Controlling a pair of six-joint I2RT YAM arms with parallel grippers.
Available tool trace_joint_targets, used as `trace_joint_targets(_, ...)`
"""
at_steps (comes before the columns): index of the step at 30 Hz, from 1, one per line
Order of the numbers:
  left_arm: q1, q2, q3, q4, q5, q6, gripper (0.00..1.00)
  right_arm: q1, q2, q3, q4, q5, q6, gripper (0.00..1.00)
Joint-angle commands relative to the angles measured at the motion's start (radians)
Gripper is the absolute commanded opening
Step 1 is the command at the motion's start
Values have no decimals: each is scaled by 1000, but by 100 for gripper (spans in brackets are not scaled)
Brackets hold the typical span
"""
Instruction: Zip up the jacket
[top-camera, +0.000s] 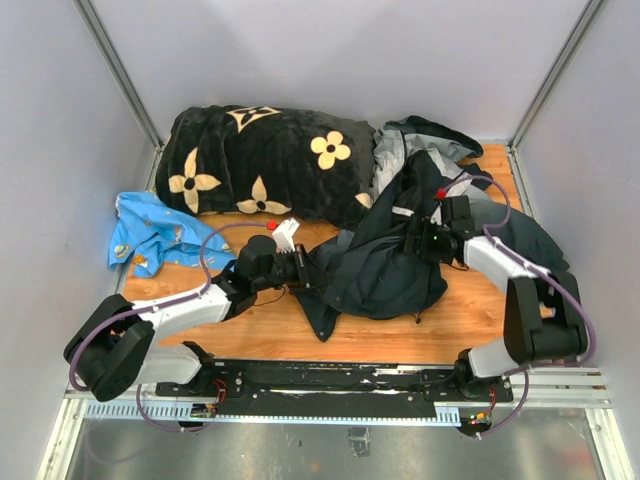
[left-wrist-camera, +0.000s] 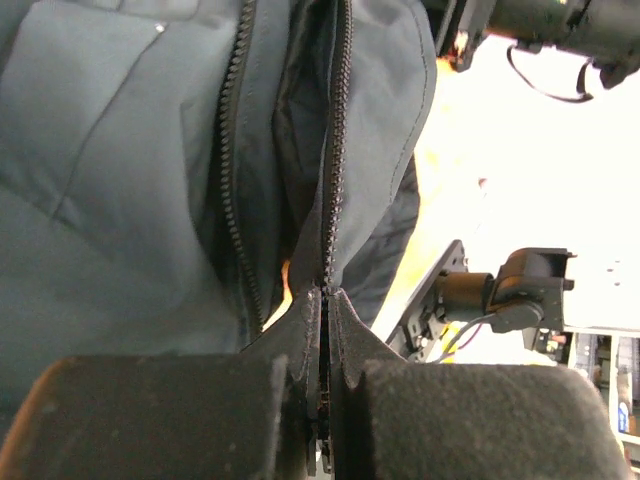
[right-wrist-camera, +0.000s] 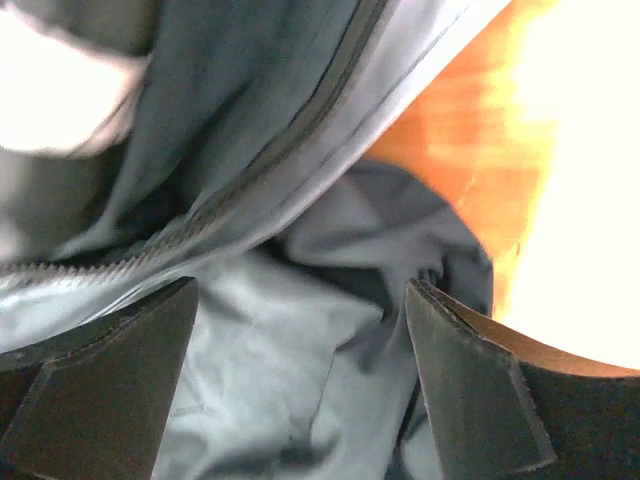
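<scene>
Left hand (top-camera: 300, 268) is clenched on the jacket (top-camera: 380, 262), raised above the middle of the bench (top-camera: 470, 312). In its wrist view the two dark pads (left-wrist-camera: 150, 410) are pressed together on a fold of dark fabric at the bottom end of the zipper (left-wrist-camera: 335, 150). One row of teeth rises straight from the pinch. The other row runs just beside it to the left, and a sliver of orange bench shows through the gap between them, so the front is unfastened there.

Further in and to the right, the right hand (top-camera: 415, 240) is released and hangs over the middle of the garment. Seen from its wrist, its fingers (right-wrist-camera: 100, 385) stand wide apart with nothing between them. Beyond them lie grey and dark folds, with a blurred line of zipper teeth crossing on a slant.

Crumpled and dark, with paler grey parts, the jacket spreads from the bench's centre toward the far right corner.

At the far side lies a black blanket (top-camera: 270, 160) with cream flower shapes, touching the jacket's far edge. A small blue cloth (top-camera: 155, 235) sits at the left edge just in front of it.
</scene>
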Motion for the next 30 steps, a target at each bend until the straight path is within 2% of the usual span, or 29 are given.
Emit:
trace_joint_targets(1,-14,10,17,146,18,-46,0,-9,-193,-104,-11,-109,-16,86)
trace_joint_targets(8,-42,15,-15,229,22,-101,0,45,-524,-275,42,-291,73,90)
trace_joint_targets(15,-62,-13,-30,284,18,-146,0,184,-752,-418,234,-365,254,93)
trace_joint_targets(25,-81,-19,-58,378,17,-219,0,434,-777,-562,612,-263,446,94)
trace_joint_targets(30,-89,-18,-88,455,2,-261,0,530,-743,-596,720,-200,473,94)
